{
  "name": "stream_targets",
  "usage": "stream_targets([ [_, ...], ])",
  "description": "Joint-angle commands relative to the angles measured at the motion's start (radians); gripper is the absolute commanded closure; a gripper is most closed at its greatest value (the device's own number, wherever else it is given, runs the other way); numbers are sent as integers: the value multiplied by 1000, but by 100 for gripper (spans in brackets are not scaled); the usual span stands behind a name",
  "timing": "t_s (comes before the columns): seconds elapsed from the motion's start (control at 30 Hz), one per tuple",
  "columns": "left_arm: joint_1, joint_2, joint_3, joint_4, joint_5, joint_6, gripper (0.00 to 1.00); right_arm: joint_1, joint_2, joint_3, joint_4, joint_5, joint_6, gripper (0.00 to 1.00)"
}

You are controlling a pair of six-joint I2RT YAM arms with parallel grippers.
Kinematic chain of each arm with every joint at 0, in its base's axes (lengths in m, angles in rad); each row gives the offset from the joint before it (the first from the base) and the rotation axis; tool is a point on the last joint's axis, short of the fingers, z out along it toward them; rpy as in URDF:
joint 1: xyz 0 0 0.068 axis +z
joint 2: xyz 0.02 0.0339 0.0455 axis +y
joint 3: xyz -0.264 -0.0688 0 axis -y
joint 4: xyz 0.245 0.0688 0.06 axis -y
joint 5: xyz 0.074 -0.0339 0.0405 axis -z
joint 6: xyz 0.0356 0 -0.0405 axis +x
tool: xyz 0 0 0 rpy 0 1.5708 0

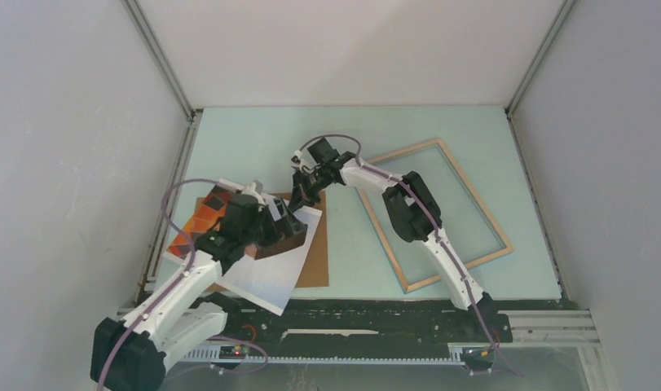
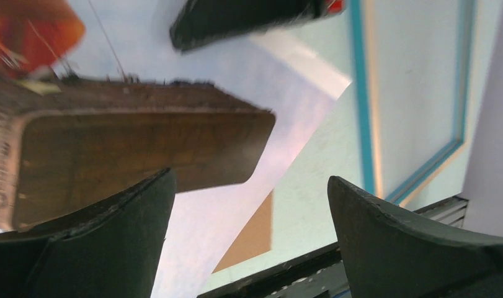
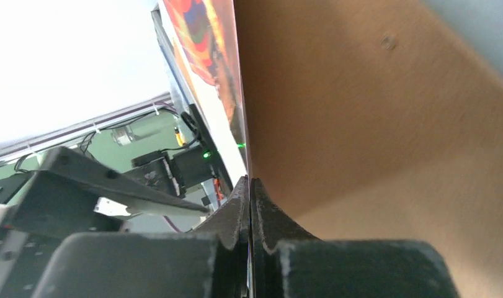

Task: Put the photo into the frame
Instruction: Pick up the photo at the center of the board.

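The photo [image 1: 266, 273] lies at the left, partly on a plain brown backing board [image 1: 317, 252], its orange balloon pattern at the far left. My right gripper [image 1: 303, 195] is shut on the photo's far right corner; in the right wrist view the jaws [image 3: 249, 181] pinch the thin edge of the photo [image 3: 205, 37], which is lifted. My left gripper [image 1: 293, 218] is open just above the photo, and its view [image 2: 250, 177] shows the print's dark brown block [image 2: 143, 149] below. The frame [image 1: 478, 195] lies flat at the right, wood side up.
The backing board [image 2: 255, 239] sticks out from under the photo's right side. The frame's blue edge [image 2: 360, 93] shows in the left wrist view. White enclosure walls stand at the left, back and right. A black rail [image 1: 376, 314] runs along the near edge.
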Motion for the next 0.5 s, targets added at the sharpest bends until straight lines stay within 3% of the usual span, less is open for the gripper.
stream_targets([
  [0.0, 21, -73, 221, -112, -56, 101, 0, -29, -212, 7, -99, 40, -79, 100],
  [0.27, 29, -83, 453, -208, -72, 180, 0, -83, -489, -161, -365, 233, -279, 100],
  [0.47, 29, -101, 461, -201, -22, 174, 0, -226, -799, -339, -615, 504, -465, 100],
])
